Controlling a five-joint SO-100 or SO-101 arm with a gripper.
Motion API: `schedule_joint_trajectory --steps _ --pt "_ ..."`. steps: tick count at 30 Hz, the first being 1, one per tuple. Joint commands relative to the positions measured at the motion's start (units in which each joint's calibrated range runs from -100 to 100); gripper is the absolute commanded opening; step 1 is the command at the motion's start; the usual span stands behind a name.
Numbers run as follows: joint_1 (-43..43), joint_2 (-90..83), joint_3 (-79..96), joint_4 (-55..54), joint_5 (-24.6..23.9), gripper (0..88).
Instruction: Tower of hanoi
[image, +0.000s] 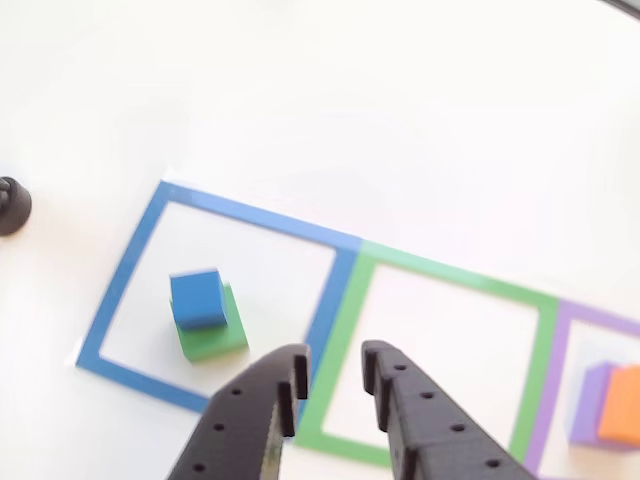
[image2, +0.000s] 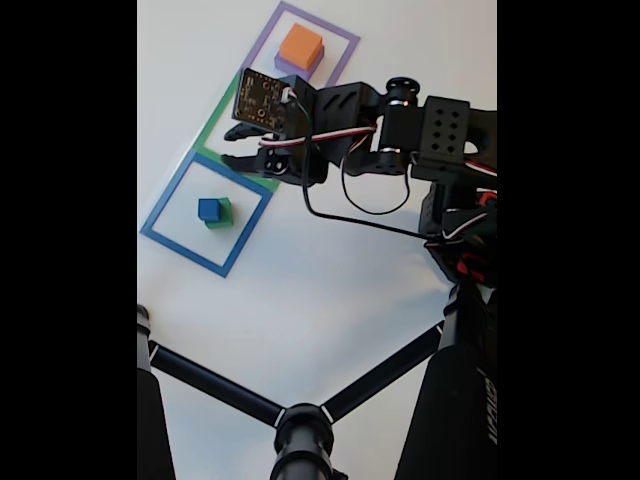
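A small blue cube (image: 197, 298) sits on a green block (image: 214, 335) inside the blue tape square (image: 132, 262); the fixed view shows the same pair, blue cube (image2: 208, 208) on green block (image2: 222, 213). An orange block (image: 622, 402) rests on a flat purple block (image: 588, 400) inside the purple tape square at the right edge, seen too as orange block (image2: 300, 46) on purple block (image2: 284, 64). My black gripper (image: 334, 372) hangs open and empty above the line between the blue and green tape squares (image: 345, 335). In the fixed view the gripper (image2: 229, 146) hovers over the green square.
The arm's body and cables (image2: 400, 140) reach in from the right in the fixed view. A black tripod's legs (image2: 300, 420) cross the bottom of that view. A small black knob (image: 12, 205) stands at the left edge of the white table (image: 350, 120).
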Motion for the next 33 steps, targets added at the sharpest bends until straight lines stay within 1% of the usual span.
schedule_joint_trajectory --steps 1,3,5,8,10,14,18,27,33 --pt "5.40 -3.83 -15.60 22.52 -0.34 0.1" --pt "7.61 -3.59 -20.78 27.54 -2.03 0.1" --pt "10.49 -3.35 -25.51 31.99 -2.70 0.1" --pt "16.24 -3.10 -30.51 36.93 -2.03 0.1" --pt "20.55 -3.02 -32.05 38.63 -0.51 0.1" --pt "27.17 -2.78 -33.32 39.36 0.00 0.1" --pt "31.77 -2.78 -34.60 39.44 0.00 0.1" --pt "39.34 -2.86 -38.78 42.44 0.00 0.1" --pt "43.66 -2.86 -38.60 42.20 0.00 0.5"
